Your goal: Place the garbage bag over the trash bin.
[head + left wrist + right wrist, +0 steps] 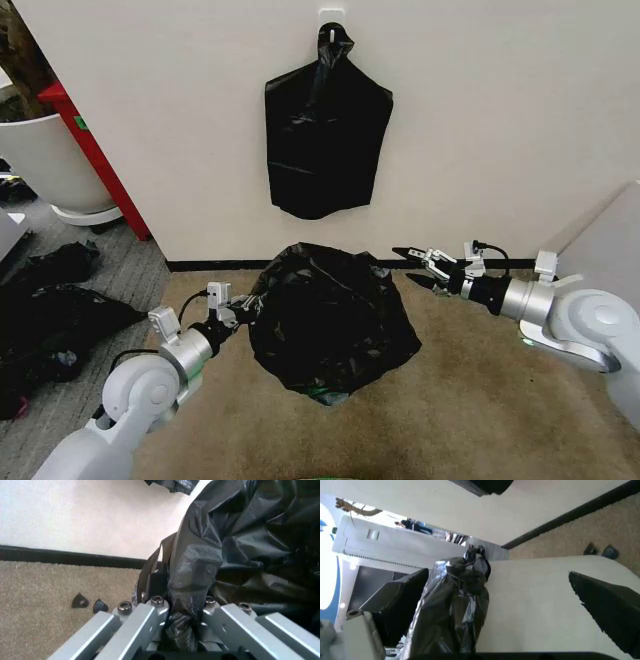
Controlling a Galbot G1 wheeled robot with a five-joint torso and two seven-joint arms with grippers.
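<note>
The garbage bag, glossy black and wrinkled, lies in a rounded heap on the carpet below the wall. The trash bin is hidden beneath it. My left gripper is at the heap's left side and shut on a fold of the film. In the left wrist view, the garbage bag bunches between the jaws of the left gripper. My right gripper hovers just off the heap's upper right with its fingers spread open. In the right wrist view a wrinkled black strip runs beside one finger of the right gripper.
A flat black bag bundle hangs from a wall hook above the heap. At the left stand a large white tub and a red frame, with more black bags on the floor. A white cabinet is at the right.
</note>
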